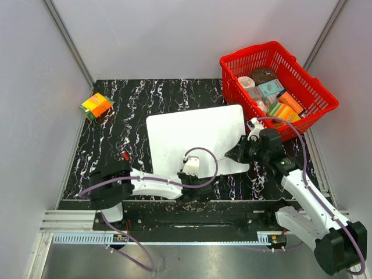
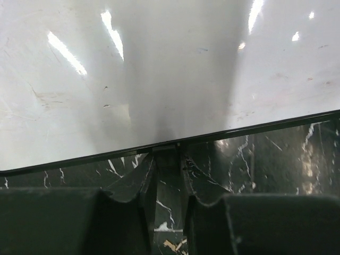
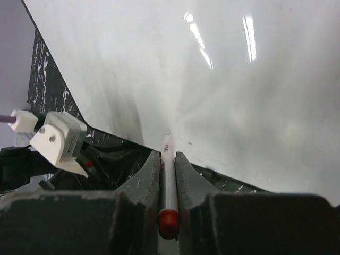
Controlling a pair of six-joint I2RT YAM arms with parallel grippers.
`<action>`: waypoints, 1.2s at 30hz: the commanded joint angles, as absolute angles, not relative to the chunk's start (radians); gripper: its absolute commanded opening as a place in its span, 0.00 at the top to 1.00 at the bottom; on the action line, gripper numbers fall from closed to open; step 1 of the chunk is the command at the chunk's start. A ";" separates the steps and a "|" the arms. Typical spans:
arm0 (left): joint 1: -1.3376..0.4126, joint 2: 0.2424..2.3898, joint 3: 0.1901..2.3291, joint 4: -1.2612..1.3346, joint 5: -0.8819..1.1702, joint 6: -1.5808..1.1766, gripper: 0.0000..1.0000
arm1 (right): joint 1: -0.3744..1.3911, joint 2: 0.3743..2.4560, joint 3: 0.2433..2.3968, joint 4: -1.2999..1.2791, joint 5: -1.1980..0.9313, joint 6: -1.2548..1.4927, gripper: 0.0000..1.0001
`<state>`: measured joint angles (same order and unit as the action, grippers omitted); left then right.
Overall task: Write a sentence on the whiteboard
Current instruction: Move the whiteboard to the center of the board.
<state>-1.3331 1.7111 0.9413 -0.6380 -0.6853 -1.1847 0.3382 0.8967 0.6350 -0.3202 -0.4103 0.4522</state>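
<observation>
The whiteboard (image 1: 195, 135) lies flat on the black marble table, and no red sentence shows on it in any view. It fills the left wrist view (image 2: 170, 69) and the right wrist view (image 3: 223, 79). My left gripper (image 1: 193, 172) is at the board's near edge. In its wrist view, its jaws (image 2: 166, 156) stand narrowly apart, closed on a small dark piece of that edge. My right gripper (image 1: 237, 153) is at the board's near right corner. It (image 3: 168, 155) is shut on a white marker with a red end (image 3: 169, 186), whose tip points at the board.
A red basket (image 1: 325, 100) full of small boxes stands at the back right, close to the right arm. An orange and green box (image 1: 96, 106) lies at the table's far left edge. Grey walls close in both sides and the back.
</observation>
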 commanded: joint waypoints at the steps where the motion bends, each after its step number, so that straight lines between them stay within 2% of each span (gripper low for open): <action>1: -1.411 1.802 0.939 -0.709 -0.488 -1.253 1.00 | 0.331 0.891 0.681 -0.308 -0.410 0.433 1.00; 3: -1.417 1.828 0.942 -0.709 -0.469 -1.258 0.99 | 0.331 0.894 0.683 -0.310 -0.407 0.431 1.00; 5: -1.422 1.833 0.951 -0.713 -0.472 -1.255 0.94 | 0.331 0.894 0.686 -0.308 -0.411 0.431 1.00; 8: -1.431 1.810 0.951 -0.716 -0.486 -1.250 0.75 | 0.331 0.891 0.689 -0.308 -0.417 0.434 1.00; 11: -1.440 1.772 0.950 -0.716 -0.492 -1.241 0.49 | 0.333 0.882 0.693 -0.311 -0.433 0.443 1.00; 12: -1.443 1.752 0.950 -0.718 -0.491 -1.233 0.34 | 0.331 0.876 0.696 -0.311 -0.437 0.446 1.00; 14: -1.457 1.732 0.956 -0.732 -0.494 -1.229 0.22 | 0.331 0.867 0.709 -0.316 -0.448 0.452 1.00; 23: -1.566 1.611 1.015 -0.759 -0.433 -1.131 0.04 | 0.333 0.851 0.744 -0.342 -0.443 0.457 1.00; 29: -1.620 1.485 0.968 -0.607 -0.321 -1.019 0.01 | 0.333 0.838 0.749 -0.344 -0.436 0.454 1.00; 36: -1.568 1.129 0.761 -0.280 -0.215 -0.904 0.01 | 0.331 0.830 0.750 -0.351 -0.428 0.449 1.00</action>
